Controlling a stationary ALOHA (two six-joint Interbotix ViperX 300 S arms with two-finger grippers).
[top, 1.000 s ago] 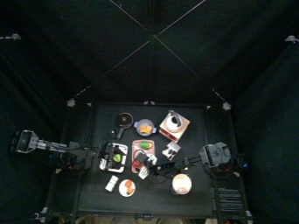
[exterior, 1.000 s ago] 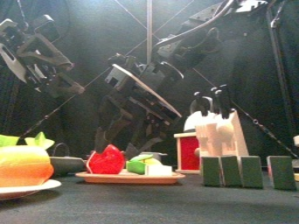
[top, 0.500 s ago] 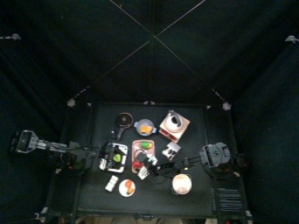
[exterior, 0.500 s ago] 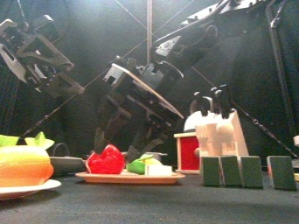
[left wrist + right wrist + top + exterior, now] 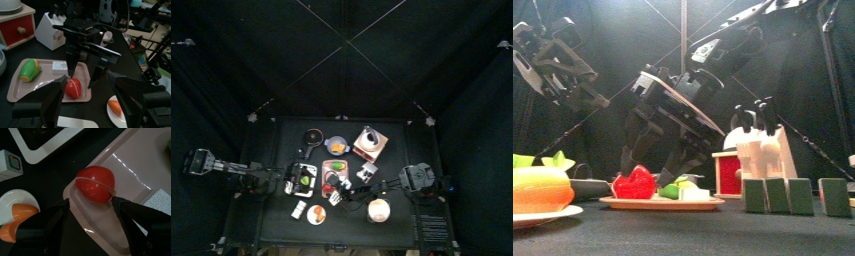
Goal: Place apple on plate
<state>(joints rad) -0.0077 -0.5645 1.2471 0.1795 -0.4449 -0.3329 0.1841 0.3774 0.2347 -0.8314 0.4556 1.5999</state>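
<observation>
The apple (image 5: 97, 184) is small, round and red, and lies on the pink plate (image 5: 137, 168) near one edge. It also shows in the left wrist view (image 5: 73, 89), the front view (image 5: 635, 183) and the top view (image 5: 333, 182). My right gripper (image 5: 97, 223) hangs just above the apple, open, with a jaw on each side and not touching it. The left wrist view shows the right gripper (image 5: 81, 80) straddling the apple. My left gripper (image 5: 93, 107) is open and empty, beside the plate (image 5: 40, 86).
A green and yellow item (image 5: 29, 70) and a small white block lie on the plate. A round dish with an orange item (image 5: 20, 223) stands next to it. A white rack (image 5: 760, 150), a red-drawer box (image 5: 727, 172) and green blocks (image 5: 787, 195) stand to the right.
The right arm has shifted slightly above the plate. The apple stays where it was on the plate. The left arm has not moved.
</observation>
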